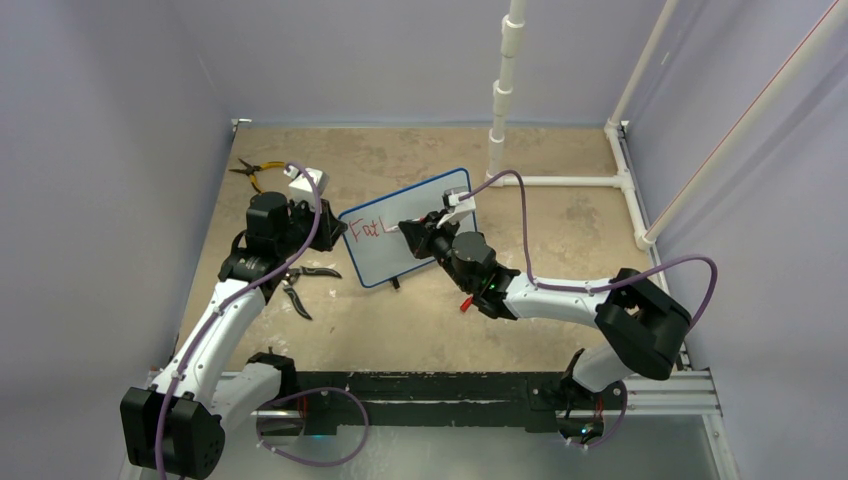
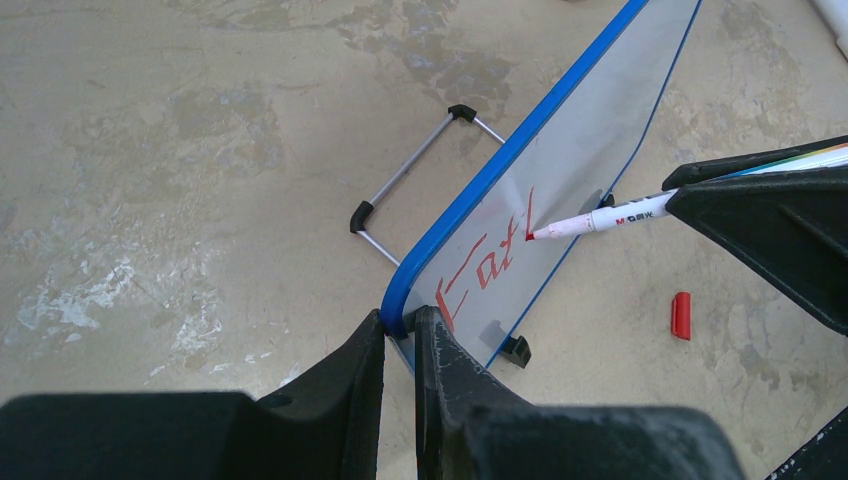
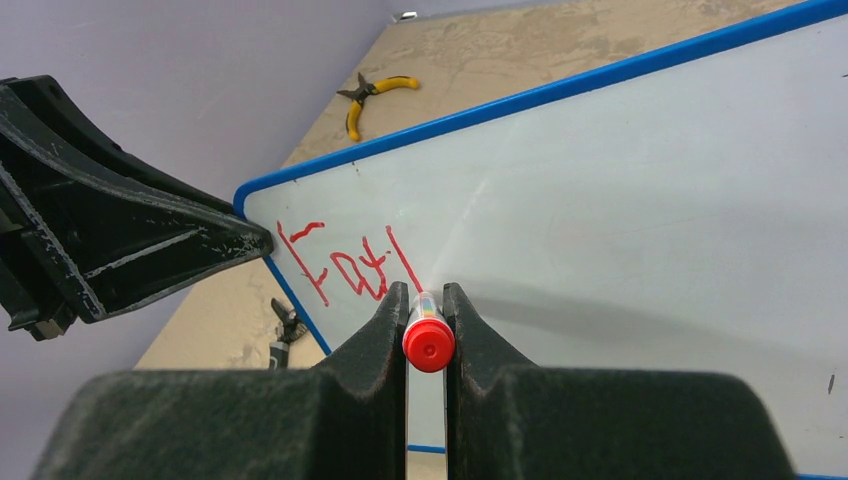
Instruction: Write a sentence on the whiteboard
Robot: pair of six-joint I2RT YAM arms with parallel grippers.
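The whiteboard (image 1: 385, 258), blue-framed, stands tilted on the tan table. My left gripper (image 2: 400, 320) is shut on its blue corner edge (image 2: 440, 250), one finger on each face. Of the sentence (image 3: 345, 262), red letters reading roughly "Fat" plus one more downstroke show at the board's upper left (image 2: 480, 270). My right gripper (image 3: 425, 295) is shut on a red-ended marker (image 3: 428, 342). The marker's tip (image 2: 530, 235) touches the board at the bottom of that last stroke. In the top view the right gripper (image 1: 405, 232) sits just right of the lettering (image 1: 365, 230), with the left gripper (image 1: 330, 228) at the board's left edge.
A red marker cap (image 2: 681, 315) lies on the table in front of the board. Yellow-handled pliers (image 1: 255, 172) lie at the back left, black-handled cutters (image 1: 300, 285) beside the left arm. A white pipe frame (image 1: 505, 90) stands at the back right. The board's wire stand (image 2: 410, 165) sticks out behind it.
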